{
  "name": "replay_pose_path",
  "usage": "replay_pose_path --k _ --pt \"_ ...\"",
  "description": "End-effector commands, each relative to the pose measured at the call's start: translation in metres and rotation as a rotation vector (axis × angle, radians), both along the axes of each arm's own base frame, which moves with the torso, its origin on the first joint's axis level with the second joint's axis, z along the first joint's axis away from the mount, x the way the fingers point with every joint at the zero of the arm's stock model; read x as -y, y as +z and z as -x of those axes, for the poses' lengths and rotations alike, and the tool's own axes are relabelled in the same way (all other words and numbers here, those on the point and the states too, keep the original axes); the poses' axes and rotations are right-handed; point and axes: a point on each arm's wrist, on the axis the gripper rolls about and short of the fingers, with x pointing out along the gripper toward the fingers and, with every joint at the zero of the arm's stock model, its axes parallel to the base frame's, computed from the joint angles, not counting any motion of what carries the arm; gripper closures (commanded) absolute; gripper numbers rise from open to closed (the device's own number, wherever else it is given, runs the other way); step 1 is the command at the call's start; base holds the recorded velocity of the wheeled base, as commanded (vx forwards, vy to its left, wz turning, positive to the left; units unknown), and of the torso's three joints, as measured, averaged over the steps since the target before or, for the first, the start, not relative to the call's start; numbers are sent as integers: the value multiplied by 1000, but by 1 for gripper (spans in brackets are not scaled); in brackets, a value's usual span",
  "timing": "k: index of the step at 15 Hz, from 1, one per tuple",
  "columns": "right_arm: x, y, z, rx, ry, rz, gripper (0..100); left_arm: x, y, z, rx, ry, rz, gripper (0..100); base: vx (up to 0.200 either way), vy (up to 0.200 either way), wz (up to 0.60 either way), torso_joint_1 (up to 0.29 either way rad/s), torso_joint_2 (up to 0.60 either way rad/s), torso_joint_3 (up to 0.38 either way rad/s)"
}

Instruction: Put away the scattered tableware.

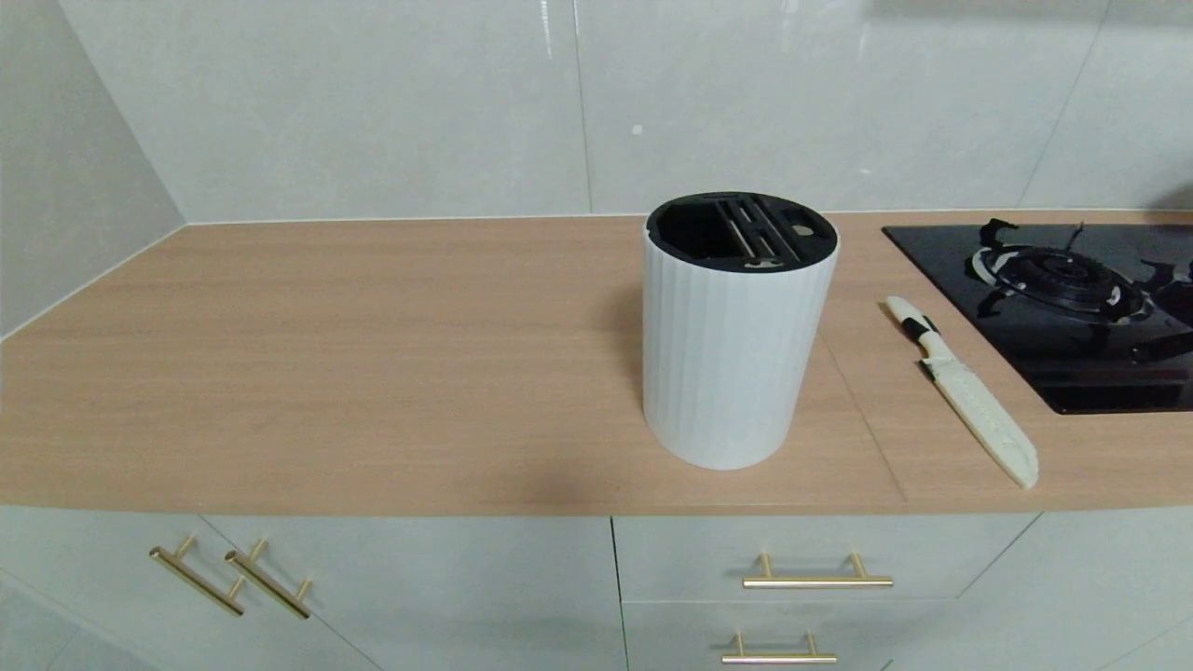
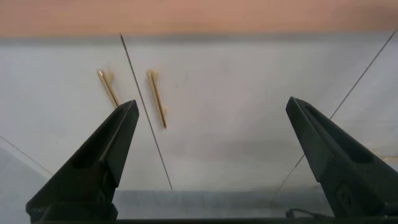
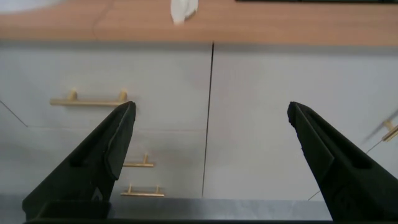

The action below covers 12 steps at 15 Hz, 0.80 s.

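Note:
A cream knife (image 1: 969, 395) with a black band on its handle lies flat on the wooden counter (image 1: 373, 373), right of a white ribbed holder (image 1: 736, 335) with a black slotted top. The knife's blade tip (image 3: 184, 9) peeks over the counter edge in the right wrist view. My left gripper (image 2: 211, 115) hangs open below counter height, facing white cabinet doors. Beneath the counter edge my right gripper (image 3: 211, 118) is likewise open, facing the drawer fronts. Nothing is between either pair of fingers.
A black gas hob (image 1: 1072, 298) is set into the counter at the right, close to the knife. Brass handles (image 1: 815, 580) line the drawers and doors below. Tiled walls close the back and left side. Bare wood stretches left of the holder.

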Motion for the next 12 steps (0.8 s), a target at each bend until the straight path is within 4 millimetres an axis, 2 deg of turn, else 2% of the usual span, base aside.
replay_pose_path --k 1,12 --pt "0 0 0 -2 0 0 0 0 0 0 0 2 0 0 0 0 0 232 -505 -286" --pt "0 0 0 -2 0 0 0 0 0 0 0 2 0 0 0 0 0 260 -554 -300"
